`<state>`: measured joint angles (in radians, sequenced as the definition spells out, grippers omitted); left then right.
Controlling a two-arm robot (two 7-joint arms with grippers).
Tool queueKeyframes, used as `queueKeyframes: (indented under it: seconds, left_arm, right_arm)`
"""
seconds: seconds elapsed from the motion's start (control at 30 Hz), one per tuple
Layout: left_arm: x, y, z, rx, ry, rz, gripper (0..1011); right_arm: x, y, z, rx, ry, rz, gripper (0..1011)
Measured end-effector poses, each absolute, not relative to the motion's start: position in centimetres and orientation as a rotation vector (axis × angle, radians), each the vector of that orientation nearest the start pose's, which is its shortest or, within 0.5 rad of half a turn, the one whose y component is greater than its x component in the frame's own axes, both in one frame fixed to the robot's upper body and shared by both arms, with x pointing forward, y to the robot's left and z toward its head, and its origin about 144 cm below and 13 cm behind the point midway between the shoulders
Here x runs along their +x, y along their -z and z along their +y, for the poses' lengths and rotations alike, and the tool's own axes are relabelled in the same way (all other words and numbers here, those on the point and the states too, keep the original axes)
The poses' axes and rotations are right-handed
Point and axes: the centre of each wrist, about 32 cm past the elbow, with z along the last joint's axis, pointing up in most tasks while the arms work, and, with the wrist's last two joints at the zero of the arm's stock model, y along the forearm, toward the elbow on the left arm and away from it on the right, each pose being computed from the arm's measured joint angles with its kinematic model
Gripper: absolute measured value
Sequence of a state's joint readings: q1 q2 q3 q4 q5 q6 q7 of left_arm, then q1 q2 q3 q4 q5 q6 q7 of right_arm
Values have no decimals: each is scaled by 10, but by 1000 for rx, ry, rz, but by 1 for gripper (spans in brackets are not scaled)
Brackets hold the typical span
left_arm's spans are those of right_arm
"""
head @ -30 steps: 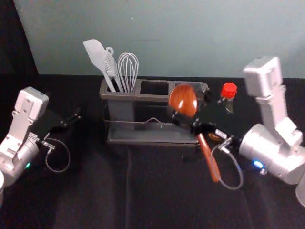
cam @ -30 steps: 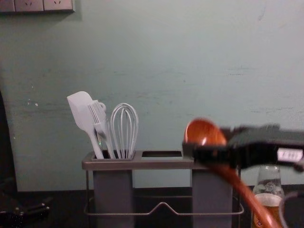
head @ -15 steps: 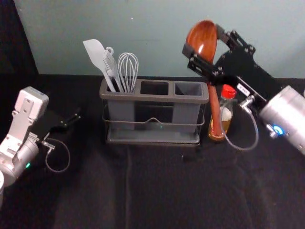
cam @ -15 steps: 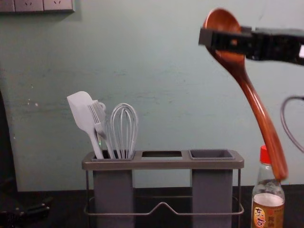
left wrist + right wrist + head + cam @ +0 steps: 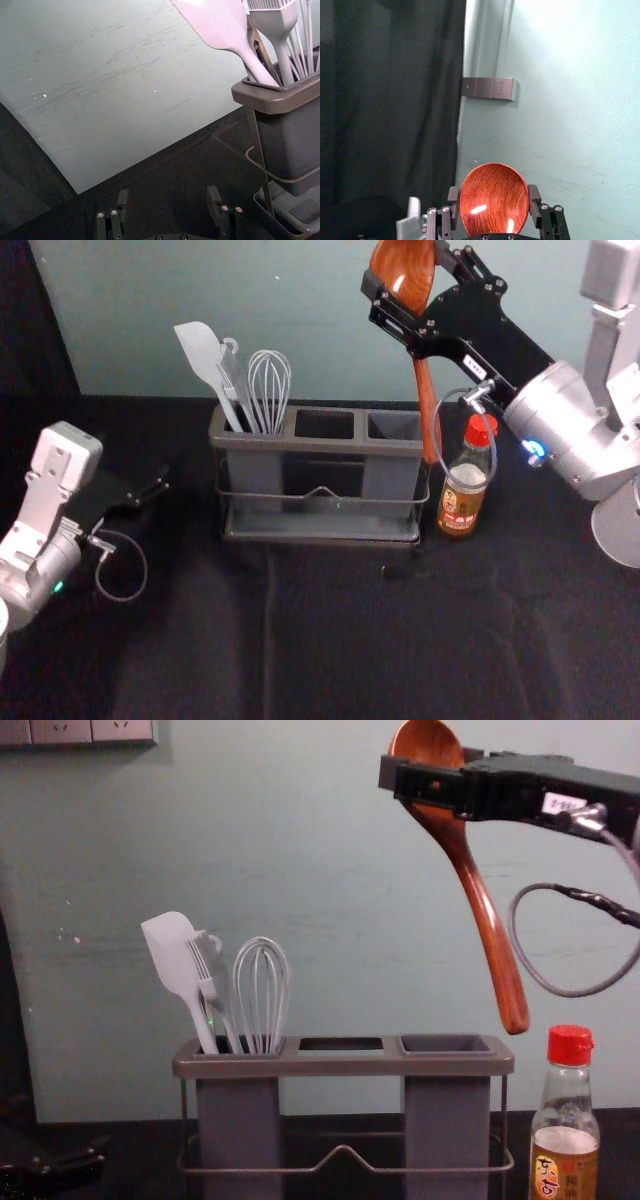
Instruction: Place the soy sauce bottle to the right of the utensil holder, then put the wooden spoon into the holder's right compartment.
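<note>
The right gripper [image 5: 405, 268] clasped the spoon [image 5: 427, 405] by its bowl, bowl up, long axis steep, handle slanting down rightward, seemingly between holder [image 5: 325, 446] and bottle [image 5: 460, 505]. The left gripper [image 5: 151, 492] idled left, fingers apart.

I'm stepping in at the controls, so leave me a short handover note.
Right gripper: shut on the wooden spoon at its bowl, raised near the right end of the utensil holder, handle hanging down.
Left gripper: open, parked left of the holder.
Soy sauce bottle: upright, right of the holder.
Done: bottle placed, spoon in grip.
Left: lower the spoon, handle first, into the right compartment; release.
</note>
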<state>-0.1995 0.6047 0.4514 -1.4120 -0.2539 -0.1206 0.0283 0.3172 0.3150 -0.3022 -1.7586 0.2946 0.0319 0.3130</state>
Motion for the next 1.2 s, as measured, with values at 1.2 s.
queueKeyframes:
  seconds: [1.2]
  left_arm:
    - [489, -1140, 310, 304, -1248, -285, 1005]
  right_arm:
    - [573, -1275, -181, 57, 930, -394, 836]
